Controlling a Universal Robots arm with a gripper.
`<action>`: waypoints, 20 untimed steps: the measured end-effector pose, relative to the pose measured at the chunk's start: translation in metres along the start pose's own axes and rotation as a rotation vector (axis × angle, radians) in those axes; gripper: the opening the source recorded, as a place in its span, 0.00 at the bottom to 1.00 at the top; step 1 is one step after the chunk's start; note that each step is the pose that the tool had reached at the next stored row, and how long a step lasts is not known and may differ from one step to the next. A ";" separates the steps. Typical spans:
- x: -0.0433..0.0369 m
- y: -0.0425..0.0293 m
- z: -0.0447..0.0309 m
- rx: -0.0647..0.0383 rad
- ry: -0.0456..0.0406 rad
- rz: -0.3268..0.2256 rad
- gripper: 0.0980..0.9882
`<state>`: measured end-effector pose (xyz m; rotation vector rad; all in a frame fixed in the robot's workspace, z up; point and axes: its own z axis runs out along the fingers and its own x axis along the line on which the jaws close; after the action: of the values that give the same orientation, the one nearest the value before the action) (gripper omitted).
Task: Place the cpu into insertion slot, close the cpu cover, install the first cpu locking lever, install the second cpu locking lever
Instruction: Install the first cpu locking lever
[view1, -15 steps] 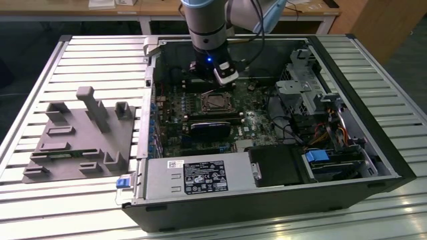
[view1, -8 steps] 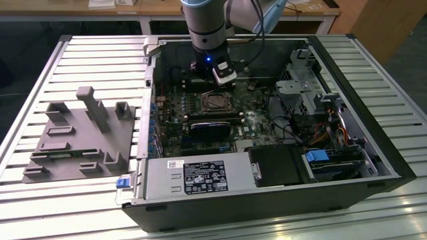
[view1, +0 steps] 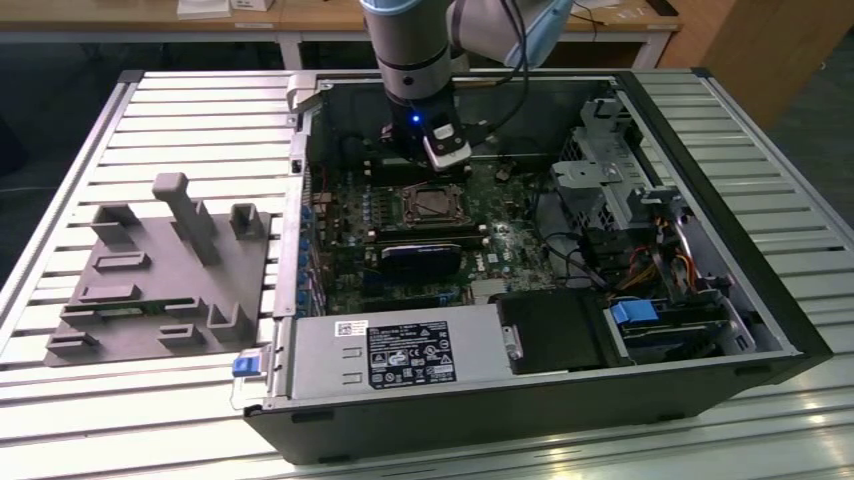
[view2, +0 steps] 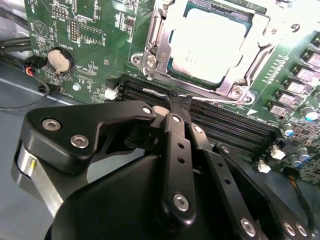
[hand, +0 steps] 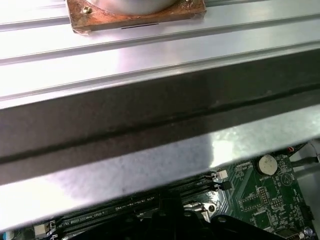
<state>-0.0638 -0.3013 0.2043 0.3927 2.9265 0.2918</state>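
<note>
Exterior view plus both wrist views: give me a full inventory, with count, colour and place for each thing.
cpu: one, grey metal, seated in the insertion slot
cpu cover: one, silvery, lying around the cpu's edges
circuit board: one, green, inside the case
memory slots: several, black, beside the slot
coin cell: one, silver, on the board
computer case: one, black, open on the slatted table
power supply: one, grey, at the case's near edge
drive cage: one, grey, at the exterior view's right
fixture block: one, grey, at the exterior view's left
arm: one, grey, reaching into the case
claw: one, black, at the memory slots
</note>
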 end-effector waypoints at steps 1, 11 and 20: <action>0.0001 0.0002 0.0004 0.001 -0.0009 0.003 0.01; 0.0012 0.0011 0.0045 0.014 -0.0107 0.030 0.01; 0.0019 0.0008 0.0083 0.025 -0.0191 0.052 0.01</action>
<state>-0.0638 -0.2986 0.1963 0.4735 2.9074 0.2568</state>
